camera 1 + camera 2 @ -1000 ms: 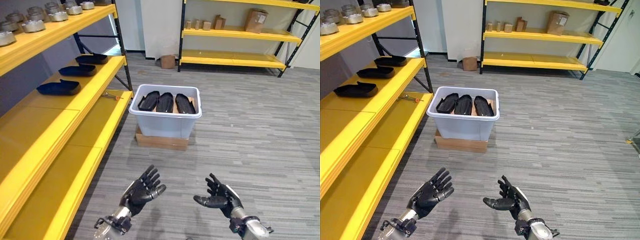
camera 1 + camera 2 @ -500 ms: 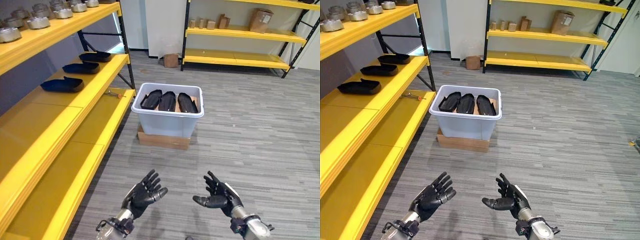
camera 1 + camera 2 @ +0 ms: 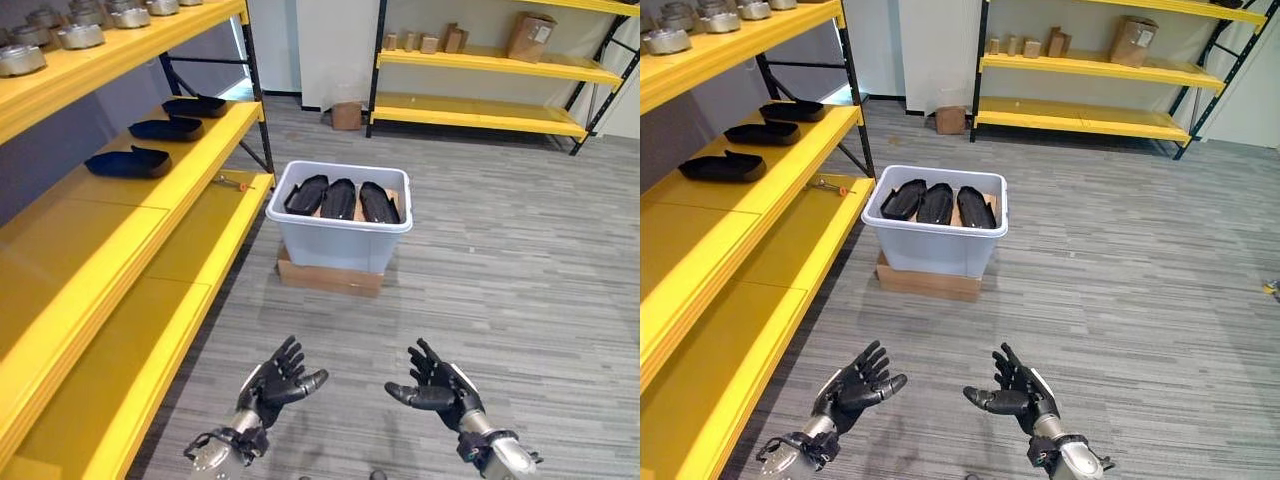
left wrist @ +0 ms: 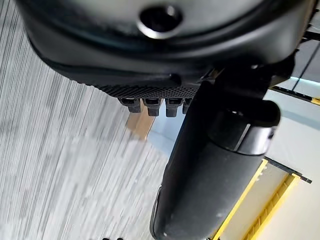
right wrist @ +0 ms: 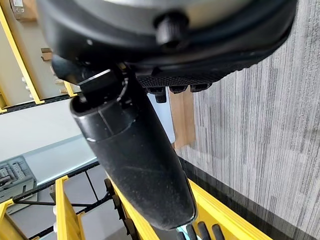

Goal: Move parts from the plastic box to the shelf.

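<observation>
The left [image 3: 272, 380] hand has sunk slightly, the right has kept its height, both with fingers spread and empty; three black moulded parts [image 3: 341, 199] wait in the pale plastic box [image 3: 340, 240], three lie on the yellow shelf [image 3: 190, 160].

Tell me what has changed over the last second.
Little: the camera shifted, so the whole scene slid in view. The left hand and right hand stay open and empty, low over the floor. Three parts remain in the box, three on the shelf.
</observation>
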